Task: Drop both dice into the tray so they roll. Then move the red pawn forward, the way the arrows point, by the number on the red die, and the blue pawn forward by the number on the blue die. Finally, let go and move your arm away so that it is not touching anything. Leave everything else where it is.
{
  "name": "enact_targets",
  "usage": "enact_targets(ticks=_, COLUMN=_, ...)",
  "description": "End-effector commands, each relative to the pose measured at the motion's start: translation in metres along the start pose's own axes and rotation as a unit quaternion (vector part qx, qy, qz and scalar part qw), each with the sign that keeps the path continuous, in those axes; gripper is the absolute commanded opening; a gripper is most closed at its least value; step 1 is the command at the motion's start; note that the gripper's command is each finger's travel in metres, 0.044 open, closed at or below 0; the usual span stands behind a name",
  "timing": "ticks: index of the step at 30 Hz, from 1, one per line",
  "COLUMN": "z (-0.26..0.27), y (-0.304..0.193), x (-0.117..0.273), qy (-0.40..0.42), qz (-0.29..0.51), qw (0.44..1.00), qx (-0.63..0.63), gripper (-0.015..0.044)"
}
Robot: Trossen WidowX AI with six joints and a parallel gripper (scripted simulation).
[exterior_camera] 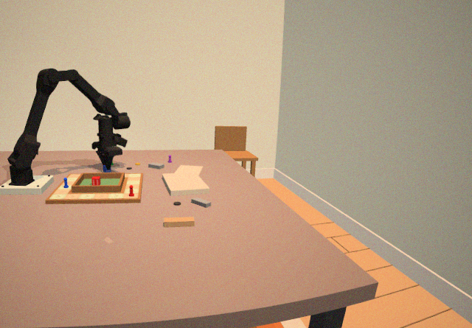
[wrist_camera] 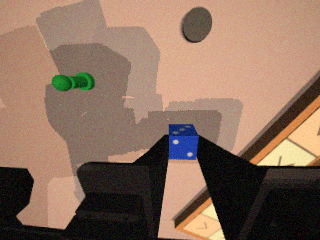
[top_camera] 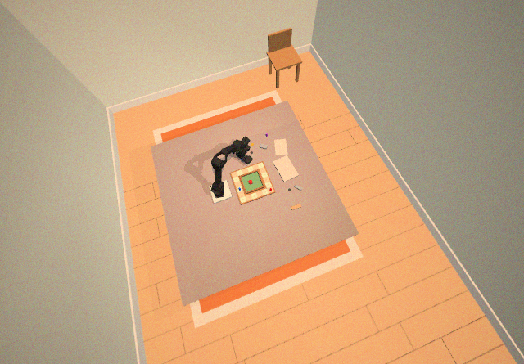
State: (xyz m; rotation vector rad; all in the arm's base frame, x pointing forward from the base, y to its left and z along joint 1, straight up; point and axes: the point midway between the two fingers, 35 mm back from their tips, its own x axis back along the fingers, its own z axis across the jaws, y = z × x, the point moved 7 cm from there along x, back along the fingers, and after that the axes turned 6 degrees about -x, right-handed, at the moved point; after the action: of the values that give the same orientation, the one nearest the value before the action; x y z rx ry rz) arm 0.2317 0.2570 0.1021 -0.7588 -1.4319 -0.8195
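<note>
Grips blue cube die [exterior_camera: 105, 168] [wrist_camera: 183, 144] between tapered black fingers. Stands on matte brown table [top_camera: 211, 241] [exterior_camera: 236, 263], above plank floor [top_camera: 270, 309] [exterior_camera: 324, 236].

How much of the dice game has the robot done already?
The red die is in the tray. The end effector is gripping the blue die, outside the tray. Left: dropping it in, moving both pawns, which stand on the board, then letting go and backing away.

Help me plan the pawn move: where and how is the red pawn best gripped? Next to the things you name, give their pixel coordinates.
I'd pinch the red pawn [top_camera: 270, 189] [exterior_camera: 130, 192] by its slim stem, below the round head, coming straight down: it stands upright, and the stem is narrower than head or base.
</note>
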Motion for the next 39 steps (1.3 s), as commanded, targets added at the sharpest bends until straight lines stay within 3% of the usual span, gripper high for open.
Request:
enact_targets(ticks=1, z=0.000, y=0.001, x=0.006, qy=0.000, qz=0.002, qw=1.000, qx=-0.001, gripper=0.0000)
enact_targets(ticks=22, z=0.004, y=0.005, x=0.118, qy=0.000, qz=0.002, qw=1.000, qx=-0.001, gripper=0.0000)
enact_targets(ticks=29, z=0.000, y=0.005, x=0.121, qy=0.000, qz=0.001, qw=1.000, qx=-0.005, gripper=0.0000)
enact_targets(ticks=39, z=-0.058, y=0.007, x=0.112, qy=-0.003, qz=0.001, qw=0.998, qx=-0.062, gripper=0.0000)
